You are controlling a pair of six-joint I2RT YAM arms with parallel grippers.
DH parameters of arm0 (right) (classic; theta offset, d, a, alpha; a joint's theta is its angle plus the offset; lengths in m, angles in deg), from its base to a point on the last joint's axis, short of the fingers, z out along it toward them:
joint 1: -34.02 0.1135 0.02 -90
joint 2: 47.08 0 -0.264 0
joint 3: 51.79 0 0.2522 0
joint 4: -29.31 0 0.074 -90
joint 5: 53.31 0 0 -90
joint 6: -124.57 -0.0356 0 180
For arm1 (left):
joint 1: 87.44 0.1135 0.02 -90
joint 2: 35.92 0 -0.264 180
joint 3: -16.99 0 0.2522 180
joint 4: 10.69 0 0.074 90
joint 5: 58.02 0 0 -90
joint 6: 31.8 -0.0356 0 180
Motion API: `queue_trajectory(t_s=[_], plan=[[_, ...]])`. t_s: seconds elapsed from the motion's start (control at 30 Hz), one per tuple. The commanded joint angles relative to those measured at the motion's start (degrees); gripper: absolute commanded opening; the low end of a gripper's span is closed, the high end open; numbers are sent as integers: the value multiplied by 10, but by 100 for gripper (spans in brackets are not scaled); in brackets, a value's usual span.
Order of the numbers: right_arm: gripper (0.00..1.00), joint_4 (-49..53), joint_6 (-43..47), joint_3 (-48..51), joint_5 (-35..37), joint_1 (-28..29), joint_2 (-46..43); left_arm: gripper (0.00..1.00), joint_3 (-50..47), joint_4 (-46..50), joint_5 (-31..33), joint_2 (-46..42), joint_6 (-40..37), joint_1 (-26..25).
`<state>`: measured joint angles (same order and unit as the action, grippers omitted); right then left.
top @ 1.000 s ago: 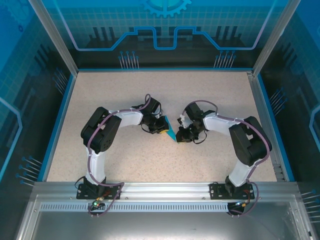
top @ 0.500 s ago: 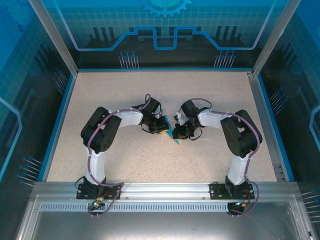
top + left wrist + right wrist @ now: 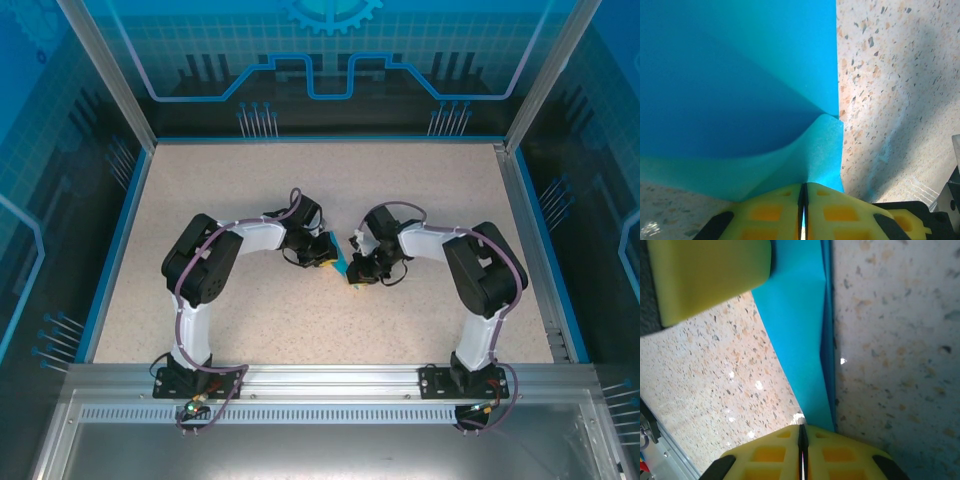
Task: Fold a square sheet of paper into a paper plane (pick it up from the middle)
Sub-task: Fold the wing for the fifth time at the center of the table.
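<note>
Blue sheet of paper point(image 3: 341, 264) sits mid-counter, wedged between the two end effectors and already folded into layers. Speckled beige counter point(image 3: 300, 190) is under it.

Status on the left end effector point(image 3: 803, 192): yellow pads are clenched and the seam is almost closed. A curled flap of the sheet runs down into the seam, so it's grasping the paper. From the left wrist view the sheet spreads up and left from the pads, a darker panel over a lighter one. A diagonal crease meets the straight right edge at a corner. That edge lies along bare counter.

Status on the right end effector point(image 3: 801, 435): yellow pads are pressed tight together. The sheet reaches it as a narrow strip tapering toward the pads, with a long fold line down its right side. The narrow end lands at the pad tops just right of the seam. It's touching, but I can't tell if it's actually pinched. The left one's yellow finger point(image 3: 710, 275) shows top left in that view, over the strip's far end.

Top view: both arms are bent inward, wrists facing each other across the paper. The left is at its upper left, the right at its lower right, close together. Can't tell whether the sheet is lifted or resting on the counter.
</note>
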<state>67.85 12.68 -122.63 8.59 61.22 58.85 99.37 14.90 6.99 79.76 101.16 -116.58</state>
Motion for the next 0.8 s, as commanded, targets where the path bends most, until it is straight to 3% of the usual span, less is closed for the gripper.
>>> queue_trajectory(t_s=[0.0, 0.27, 0.47, 0.77], plan=[[10, 72, 14, 38, 8, -7, -11, 12, -5, 58, 56, 26, -5, 2], [9, 52, -4, 93, 7, -25, -49, 12, -6, 56, 55, 28, -4, 1], [9, 3, -30, 53, -9, -27, -103, 12, -6, 50, 46, 26, -6, 2], [9, -15, -35, -53, -5, 5, 20, 12, -7, 45, 41, 27, -4, 1]])
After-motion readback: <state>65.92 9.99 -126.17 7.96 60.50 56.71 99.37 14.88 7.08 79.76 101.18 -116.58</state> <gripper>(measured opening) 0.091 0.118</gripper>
